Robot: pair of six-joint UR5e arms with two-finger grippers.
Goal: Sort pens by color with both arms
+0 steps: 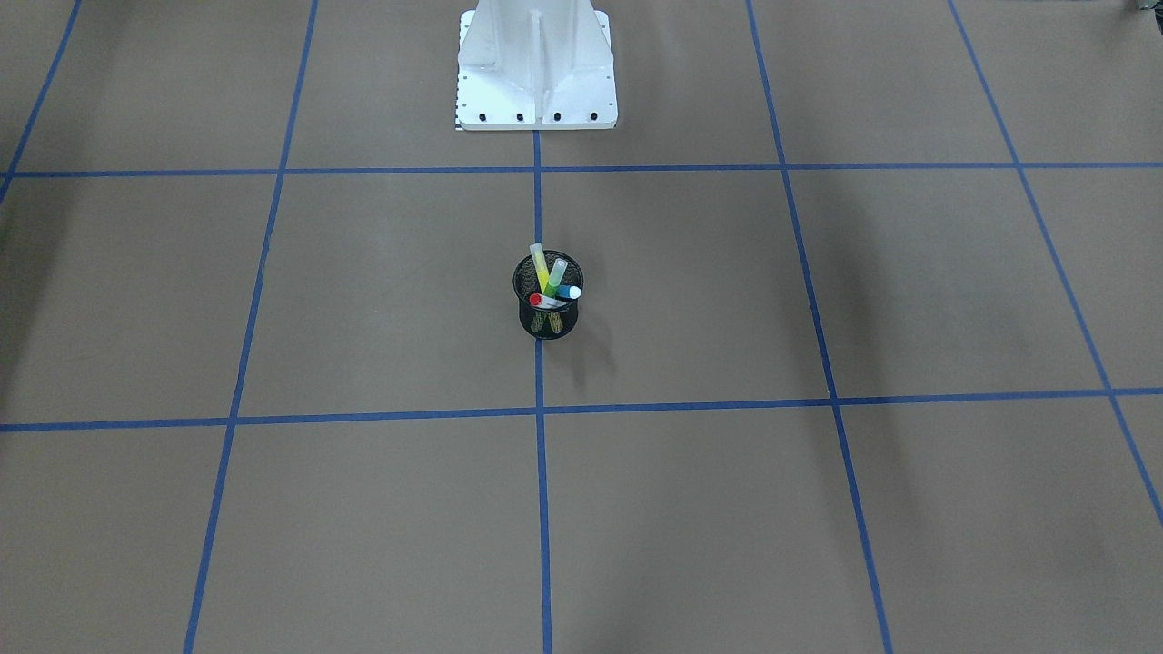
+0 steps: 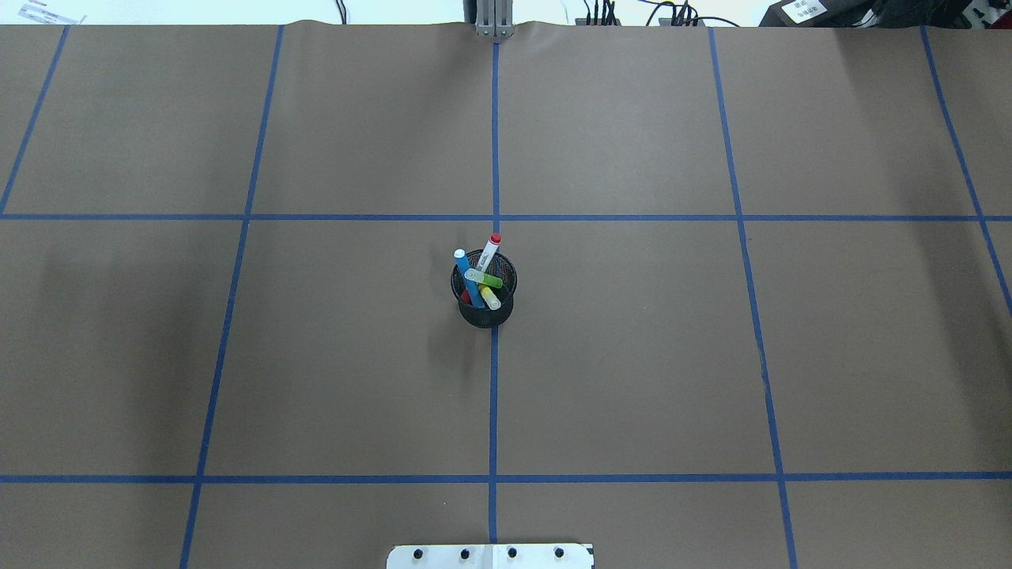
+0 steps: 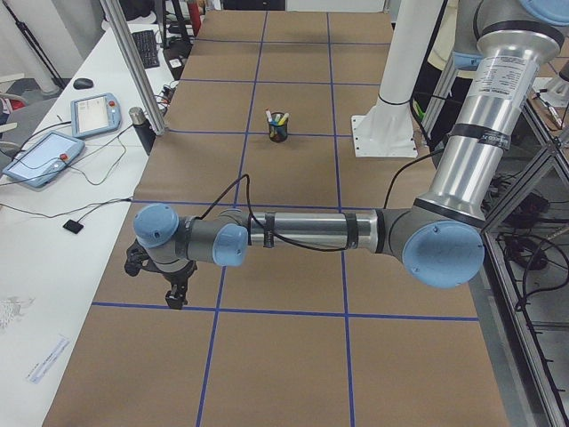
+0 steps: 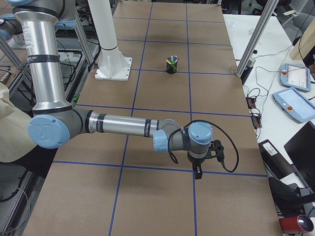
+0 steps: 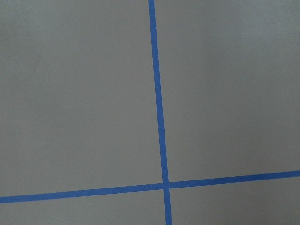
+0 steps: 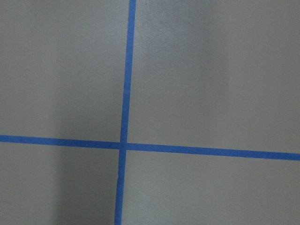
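Bright, even light; soft shadows.

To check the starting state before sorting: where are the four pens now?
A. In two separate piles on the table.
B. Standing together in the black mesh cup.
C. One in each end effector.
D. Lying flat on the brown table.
B: the pens all lean together inside the black mesh cup, and none lies on the table.

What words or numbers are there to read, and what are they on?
No text here reads clearly.
The left arm has a label: too small.
The right arm has a sticker: too small.
The white pen has dark print: blurred.
The paper slip past the table's far edge: blurred.
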